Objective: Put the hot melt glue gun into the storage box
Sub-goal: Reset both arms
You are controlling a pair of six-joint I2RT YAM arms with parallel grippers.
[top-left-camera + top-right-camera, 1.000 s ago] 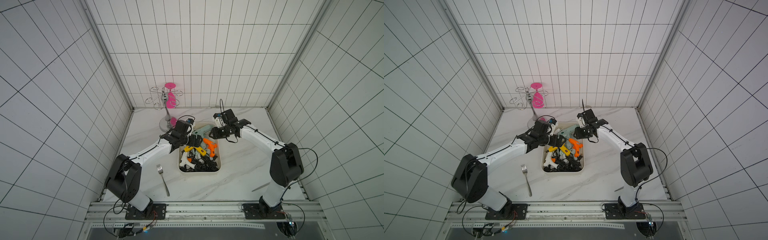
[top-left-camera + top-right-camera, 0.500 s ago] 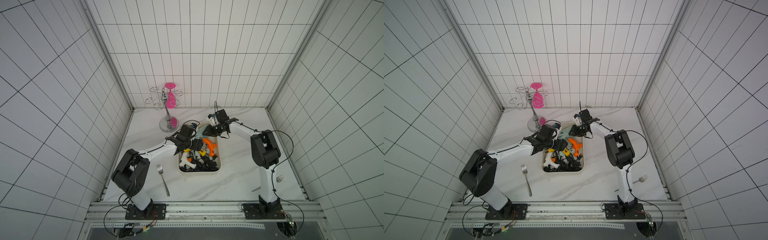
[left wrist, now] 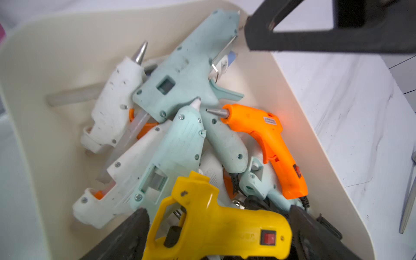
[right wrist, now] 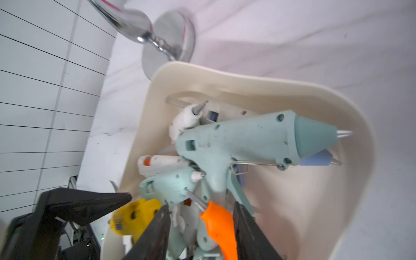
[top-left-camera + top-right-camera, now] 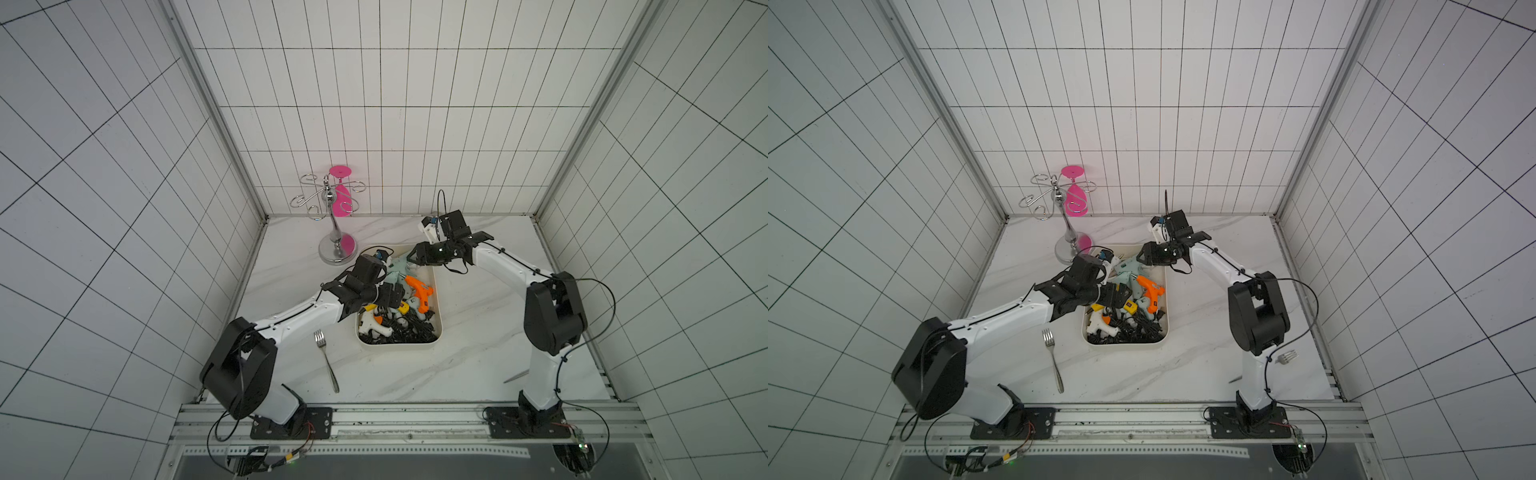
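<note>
Stuff you just can't make out here
In both top views the left gripper sits over the pile in the storage box, so the guns under it are hidden. The fork by the right arm is half behind it. Left wrist view cuts off the yellow glue gun; right wrist view cuts off the blurry orange glue gun.

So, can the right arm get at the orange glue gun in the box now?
Probably yes. The orange glue gun lies uncovered atop the pile in the storage box, and the right gripper hangs open close by, over the far end.
</note>
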